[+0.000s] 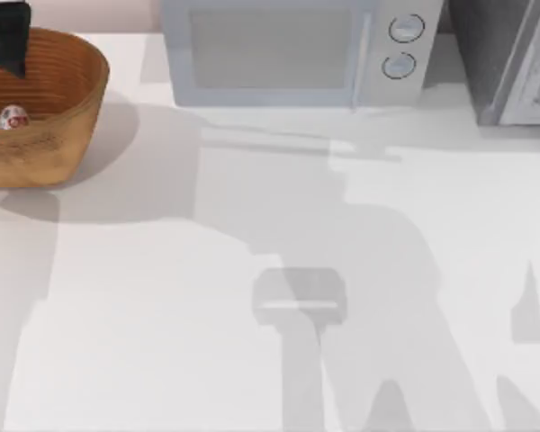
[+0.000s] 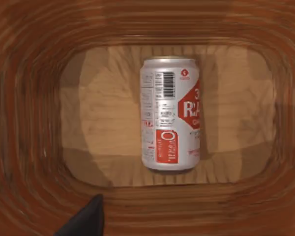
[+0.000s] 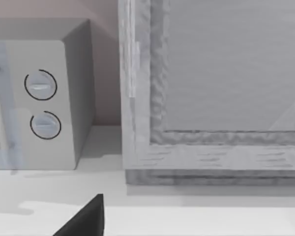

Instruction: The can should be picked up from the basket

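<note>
White table [image 1: 252,360]; can [image 2: 170,113] flat in cropped basket [image 1: 67,108]; left tool's [image 1: 11,36] state untellable.

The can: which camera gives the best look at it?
The left wrist view: the can lies on its side on the basket floor, label and barcode facing the camera. The top view shows the can as a small white-and-red patch inside the basket, at the table's left.

Partial red-label letters "RA", a "3" and a barcode on the can [image 2: 170,113]

Left gripper [image 1: 11,40] hangs, seemingly pointing straight down.
</note>
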